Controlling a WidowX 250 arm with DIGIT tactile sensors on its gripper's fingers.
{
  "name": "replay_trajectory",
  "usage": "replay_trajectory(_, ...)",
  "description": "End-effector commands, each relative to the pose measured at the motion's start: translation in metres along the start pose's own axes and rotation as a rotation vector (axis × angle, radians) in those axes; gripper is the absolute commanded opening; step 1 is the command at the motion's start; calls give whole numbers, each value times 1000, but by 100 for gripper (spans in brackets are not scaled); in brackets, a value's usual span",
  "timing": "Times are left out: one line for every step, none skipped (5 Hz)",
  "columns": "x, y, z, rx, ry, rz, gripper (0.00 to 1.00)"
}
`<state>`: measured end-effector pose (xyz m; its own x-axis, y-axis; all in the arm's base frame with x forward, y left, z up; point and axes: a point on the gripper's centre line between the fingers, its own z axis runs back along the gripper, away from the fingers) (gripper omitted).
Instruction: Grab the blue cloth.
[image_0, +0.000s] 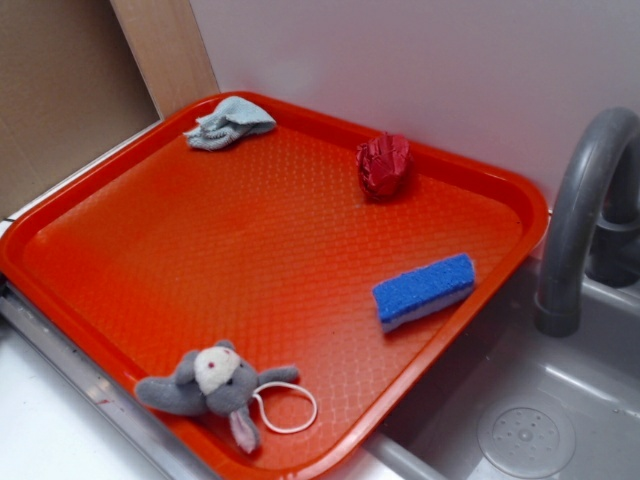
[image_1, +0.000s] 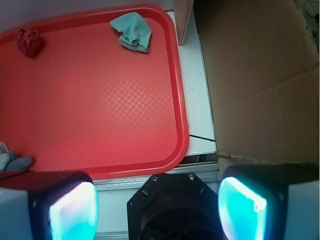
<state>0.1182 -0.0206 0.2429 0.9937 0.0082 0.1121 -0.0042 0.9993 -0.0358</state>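
Four things lay on the tray; the blue cloth hugged its far corner rim. The gripper hung agape, empty, and well above that rim.

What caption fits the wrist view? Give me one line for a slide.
Open gripper hangs off the red plastic tray's near edge, the crumpled pale blue cloth lying ungrasped in its far corner.

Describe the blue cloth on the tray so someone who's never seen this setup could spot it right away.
Start at the big orange-red tray beside the grey sink and go to its far corner, near the wooden board. The blue cloth lies there, crumpled, close to the rim. It is pale grey-blue soft fabric, unlike the bright blue sponge, the red wad or the grey plush animal.
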Motion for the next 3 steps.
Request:
replay_trajectory(0, 0, 0, 0, 0, 0, 100)
replay_trajectory(14, -1, -13, 19, -51, 223, 100)
replay_trajectory(31, -2, -33, 50, -144, 427, 100)
